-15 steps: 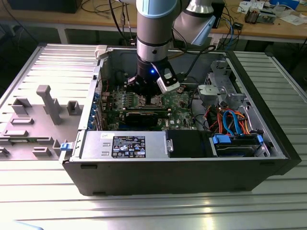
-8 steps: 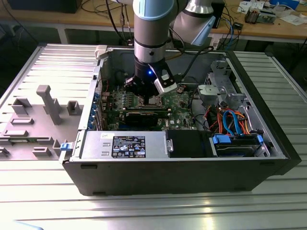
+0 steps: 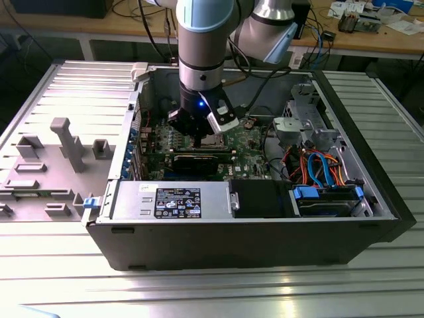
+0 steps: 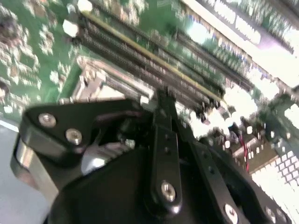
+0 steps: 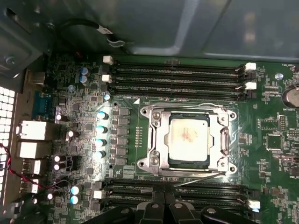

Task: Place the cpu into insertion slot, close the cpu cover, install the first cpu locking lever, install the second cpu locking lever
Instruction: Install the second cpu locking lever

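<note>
The cpu [image 5: 188, 139], a silver-grey square chip, lies in the insertion slot [image 5: 145, 164] on the green board. The cpu cover [image 5: 159, 140], a metal frame with a square window, lies flat around the chip. One thin wire locking lever [image 5: 187, 106] runs along the socket's side by one memory bank. The other lever [image 5: 198, 179] lies slanted along the opposite side, close to my fingertips. My gripper [image 5: 164, 205] is shut with nothing between its fingers. In the exterior view the gripper [image 3: 199, 136] hangs low inside the case over the socket.
Long black memory slots [image 5: 177, 77] flank the socket on two sides, with a second bank [image 5: 187, 189] nearest my fingers. Capacitors [image 5: 100, 128] stand beside the socket. The open case [image 3: 232, 232] holds a power supply [image 3: 172, 202], a drive cage [image 3: 305, 126] and coloured cables [image 3: 318, 165].
</note>
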`<state>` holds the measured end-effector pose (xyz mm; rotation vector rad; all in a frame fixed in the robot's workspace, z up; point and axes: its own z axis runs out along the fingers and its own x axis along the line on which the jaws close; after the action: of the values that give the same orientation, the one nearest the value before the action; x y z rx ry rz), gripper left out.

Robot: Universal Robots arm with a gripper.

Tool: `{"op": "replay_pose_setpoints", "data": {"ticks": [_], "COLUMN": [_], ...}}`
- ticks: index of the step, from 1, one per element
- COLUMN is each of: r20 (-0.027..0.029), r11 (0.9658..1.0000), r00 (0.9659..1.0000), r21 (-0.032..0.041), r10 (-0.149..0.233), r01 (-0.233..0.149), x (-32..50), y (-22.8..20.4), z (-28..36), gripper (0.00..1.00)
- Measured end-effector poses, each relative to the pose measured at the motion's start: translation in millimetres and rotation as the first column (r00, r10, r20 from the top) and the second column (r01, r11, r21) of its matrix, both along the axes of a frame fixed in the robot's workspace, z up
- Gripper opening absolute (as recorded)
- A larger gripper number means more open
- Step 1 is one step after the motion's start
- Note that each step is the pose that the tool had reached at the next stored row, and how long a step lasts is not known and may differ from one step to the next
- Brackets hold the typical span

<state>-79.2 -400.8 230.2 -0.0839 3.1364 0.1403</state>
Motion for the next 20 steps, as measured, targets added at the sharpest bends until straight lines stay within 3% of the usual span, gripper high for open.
{"op": "replay_pose_setpoints", "data": {"ticks": [6, 8, 13, 15, 18, 20], "r20": [0.0000, 0.0002, -0.0016, -0.0028, -0.0024, -0.0022], "r11": [0.9997, 0.9995, 0.9994, 0.9993, 0.9986, 0.9983], "r00": [0.9998, 0.9997, 0.9997, 0.9997, 0.9996, 0.9996], "r21": [0.0108, 0.0173, 0.0205, 0.0277, 0.0469, 0.0514], "r10": [0.021, 0.026, 0.026, 0.026, 0.026, 0.027], "r01": [-0.021, -0.026, -0.026, -0.026, -0.026, -0.026], "x": [-7.3, -8.3, -10.2, -11.9, -12.8, -13.4], "y": [-0.2, -0.2, -1.2, -1.5, -1.6, -1.6], "z": [-7.0, -8.9, -13.4, -14.9, -17.0, -19.7], "gripper": [0.11, 0.11, 0.11, 0.11, 0.11, 0.11]}}
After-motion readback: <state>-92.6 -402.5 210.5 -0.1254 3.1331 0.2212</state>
